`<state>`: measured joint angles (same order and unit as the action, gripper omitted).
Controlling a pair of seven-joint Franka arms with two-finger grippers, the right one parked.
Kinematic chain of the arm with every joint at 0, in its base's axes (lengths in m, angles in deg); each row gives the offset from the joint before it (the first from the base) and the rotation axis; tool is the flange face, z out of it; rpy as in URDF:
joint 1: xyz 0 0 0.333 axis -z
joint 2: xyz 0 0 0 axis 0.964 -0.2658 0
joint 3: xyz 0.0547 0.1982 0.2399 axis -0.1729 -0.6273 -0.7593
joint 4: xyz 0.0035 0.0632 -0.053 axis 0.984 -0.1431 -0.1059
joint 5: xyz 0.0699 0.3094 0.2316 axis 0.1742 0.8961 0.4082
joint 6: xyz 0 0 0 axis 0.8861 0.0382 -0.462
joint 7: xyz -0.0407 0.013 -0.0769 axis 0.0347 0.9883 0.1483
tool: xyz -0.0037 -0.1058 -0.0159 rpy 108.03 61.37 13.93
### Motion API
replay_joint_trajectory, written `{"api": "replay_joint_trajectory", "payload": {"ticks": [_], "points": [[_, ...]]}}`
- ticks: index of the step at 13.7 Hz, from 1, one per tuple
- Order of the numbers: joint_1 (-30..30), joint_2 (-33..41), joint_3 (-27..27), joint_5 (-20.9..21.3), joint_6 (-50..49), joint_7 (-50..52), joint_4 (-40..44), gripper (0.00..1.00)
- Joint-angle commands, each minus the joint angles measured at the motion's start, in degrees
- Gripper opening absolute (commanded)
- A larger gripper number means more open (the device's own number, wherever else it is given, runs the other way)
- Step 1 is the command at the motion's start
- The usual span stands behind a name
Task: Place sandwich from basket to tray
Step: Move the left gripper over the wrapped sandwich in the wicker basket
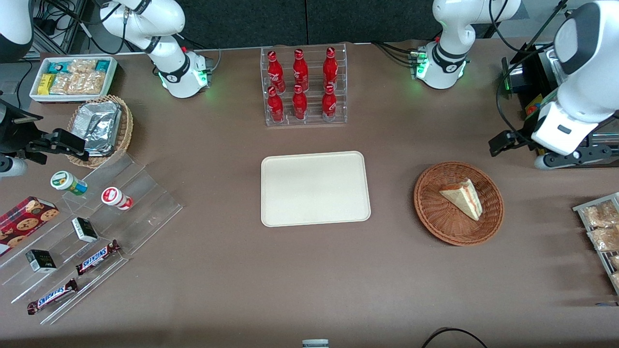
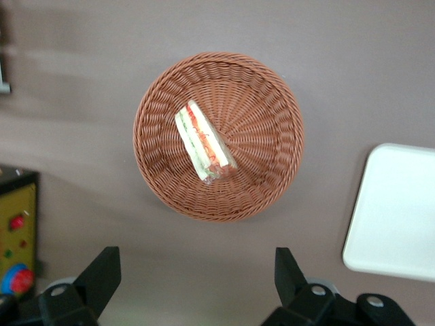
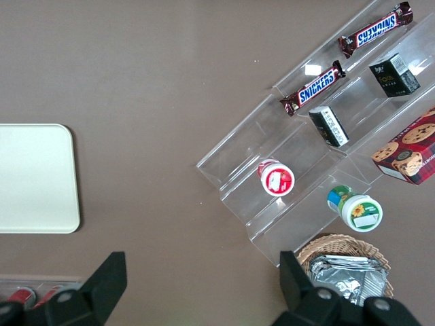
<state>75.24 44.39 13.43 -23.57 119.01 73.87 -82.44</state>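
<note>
A: The sandwich (image 1: 463, 197) is lying on its side in the reddish-brown basket (image 1: 435, 212), a triangular wedge of pale bread, its cut edge showing red-orange and green stripes of filling.

B: And from the wrist camera that striped edge (image 2: 204, 140) is facing straight up at the lens, with the wedge sitting a little off the centre of the basket's (image 2: 272, 129) weave.

A: The basket is sitting on the brown worktop (image 1: 217, 270) toward the working arm's end, with the cream tray (image 1: 314, 188) lying beside it near the middle, bare and well apart from it.

B: The gripper (image 2: 197, 272) is hanging high above the worktop, fingers (image 2: 102, 273) spread wide, nothing between them.

A: It is holding off from the sandwich, touching neither bread nor wicker. In the front view the gripper (image 1: 508, 142) is hovering near the basket's rim, farther from the camera than the sandwich, toward the working arm's edge of the worktop.

B: A clear rack of red bottles (image 1: 303, 84) is standing farther from the front camera than the tray, near the worktop's edge.
</note>
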Motion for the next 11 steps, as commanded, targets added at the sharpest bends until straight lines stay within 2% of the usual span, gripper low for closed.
{"api": "replay_joint_trajectory", "payload": {"ticks": [1,7,11], "points": [[0.1,2.6,0.3,0.9,7.2,10.1,-7.5,1.00],[-0.3,0.8,0.0,0.9,21.4,16.6,-15.2,1.00],[-0.4,-4.0,-0.8,0.8,24.4,17.6,-15.0,1.00]]}}
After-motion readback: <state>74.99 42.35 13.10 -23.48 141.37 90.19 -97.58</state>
